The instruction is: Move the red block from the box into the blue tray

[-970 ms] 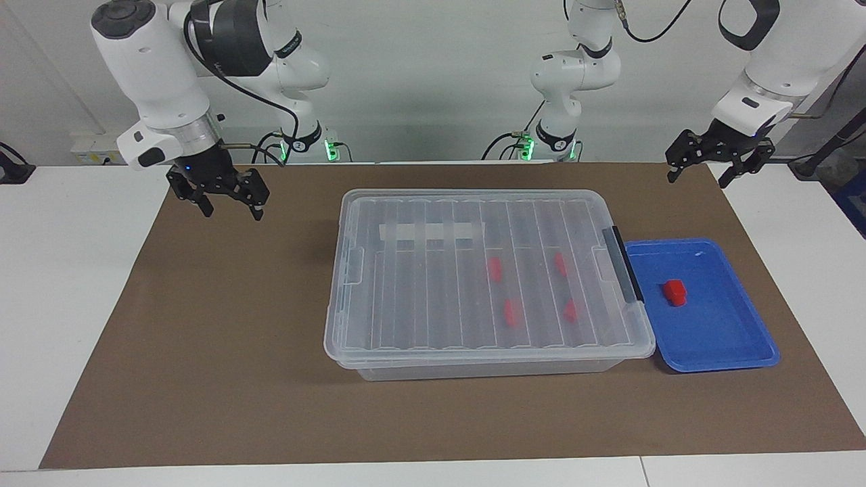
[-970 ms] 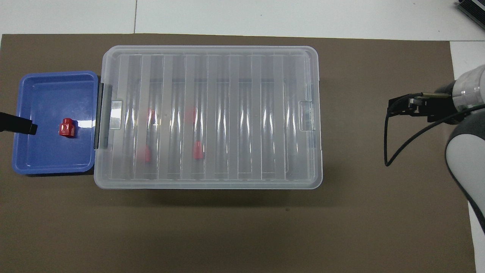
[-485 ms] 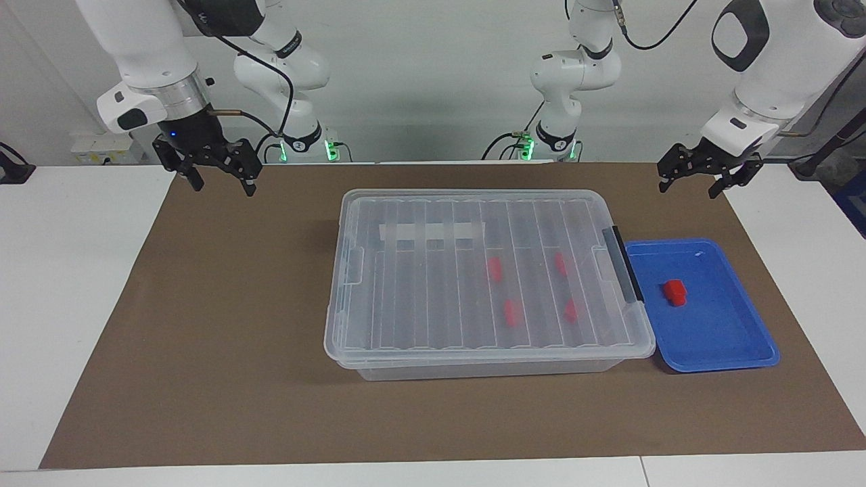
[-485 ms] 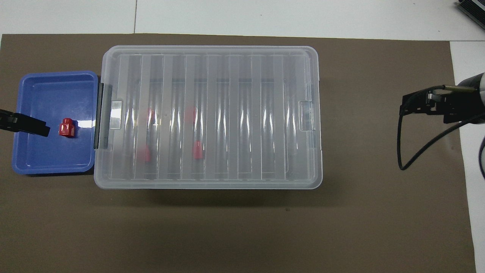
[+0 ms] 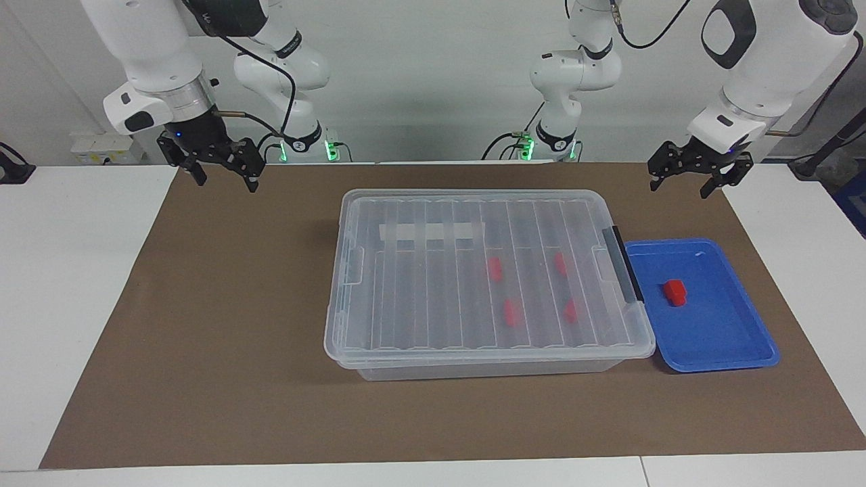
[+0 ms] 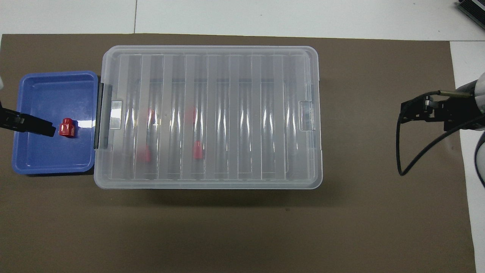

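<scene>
A small red block (image 5: 674,292) (image 6: 67,127) lies in the blue tray (image 5: 717,338) (image 6: 53,155). The tray sits against the black-latch (image 5: 622,264) end of the clear box (image 5: 419,297) (image 6: 227,113). The box's ribbed lid is on, and several more red blocks (image 5: 512,312) show through it. My left gripper (image 5: 680,188) hangs open in the air over the mat at the left arm's end. Seen from above, one of its fingers (image 6: 38,127) overlaps the tray beside the block. My right gripper (image 5: 226,184) (image 6: 416,112) hangs open and empty over the mat's edge at the right arm's end.
A brown mat (image 5: 203,338) covers the middle of the white table (image 5: 67,304). A pale strip shows on the box lid. A black cable (image 6: 398,151) loops down from the right wrist.
The right gripper rose and drew away from the box. The left gripper drifted toward the box, its finger sliding farther over the tray. Block, tray and box stayed put.
</scene>
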### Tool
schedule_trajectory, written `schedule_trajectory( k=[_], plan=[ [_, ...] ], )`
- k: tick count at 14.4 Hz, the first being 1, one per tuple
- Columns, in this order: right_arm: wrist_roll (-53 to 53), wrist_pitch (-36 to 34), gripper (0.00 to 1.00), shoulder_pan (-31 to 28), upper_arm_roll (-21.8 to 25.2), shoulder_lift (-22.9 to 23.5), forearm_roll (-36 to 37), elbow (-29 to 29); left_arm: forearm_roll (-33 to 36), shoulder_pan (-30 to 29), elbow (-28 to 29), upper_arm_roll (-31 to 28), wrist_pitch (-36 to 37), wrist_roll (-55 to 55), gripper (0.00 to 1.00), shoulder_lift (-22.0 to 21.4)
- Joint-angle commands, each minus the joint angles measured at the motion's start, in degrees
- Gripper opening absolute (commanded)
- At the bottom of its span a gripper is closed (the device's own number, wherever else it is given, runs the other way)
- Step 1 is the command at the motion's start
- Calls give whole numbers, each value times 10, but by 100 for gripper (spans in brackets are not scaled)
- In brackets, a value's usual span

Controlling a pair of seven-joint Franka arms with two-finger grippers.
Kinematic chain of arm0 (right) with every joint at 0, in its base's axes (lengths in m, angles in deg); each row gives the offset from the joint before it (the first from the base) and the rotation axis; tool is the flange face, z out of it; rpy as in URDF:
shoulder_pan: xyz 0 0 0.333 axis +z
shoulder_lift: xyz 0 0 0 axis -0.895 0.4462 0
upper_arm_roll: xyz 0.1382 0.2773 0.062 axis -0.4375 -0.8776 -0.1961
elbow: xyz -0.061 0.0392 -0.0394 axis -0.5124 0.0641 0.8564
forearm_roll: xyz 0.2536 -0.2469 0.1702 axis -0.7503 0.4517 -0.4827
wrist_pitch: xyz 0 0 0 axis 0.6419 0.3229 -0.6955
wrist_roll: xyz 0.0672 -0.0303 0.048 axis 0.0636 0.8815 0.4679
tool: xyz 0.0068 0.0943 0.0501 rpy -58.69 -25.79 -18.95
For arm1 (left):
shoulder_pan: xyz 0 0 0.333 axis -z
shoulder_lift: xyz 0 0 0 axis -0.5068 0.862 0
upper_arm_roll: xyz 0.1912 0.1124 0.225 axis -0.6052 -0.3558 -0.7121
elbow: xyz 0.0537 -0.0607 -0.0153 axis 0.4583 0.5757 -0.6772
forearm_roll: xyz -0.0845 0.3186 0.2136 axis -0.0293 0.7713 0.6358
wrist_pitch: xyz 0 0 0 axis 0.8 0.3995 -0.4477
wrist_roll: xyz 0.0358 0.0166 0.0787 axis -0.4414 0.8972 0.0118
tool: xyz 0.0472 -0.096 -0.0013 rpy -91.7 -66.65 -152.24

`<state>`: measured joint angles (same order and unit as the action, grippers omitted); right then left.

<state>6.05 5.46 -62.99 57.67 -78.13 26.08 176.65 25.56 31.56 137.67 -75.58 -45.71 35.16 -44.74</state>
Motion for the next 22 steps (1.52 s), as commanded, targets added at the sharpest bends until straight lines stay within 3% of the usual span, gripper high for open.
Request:
schedule_trajectory(
  k=[1,4,22],
  plan=[
    [1,-8,100,-1,-4,-9,9,7,10,6,7,-4,-2,14,100,-10],
    [-37,-8,100,0,-6,-9,21,5,10,8,7,-3,-2,81,100,-10],
    [-36,-1,100,-7,-5,-9,-2,8,10,8,7,-2,-2,81,100,-11]
  ],
)
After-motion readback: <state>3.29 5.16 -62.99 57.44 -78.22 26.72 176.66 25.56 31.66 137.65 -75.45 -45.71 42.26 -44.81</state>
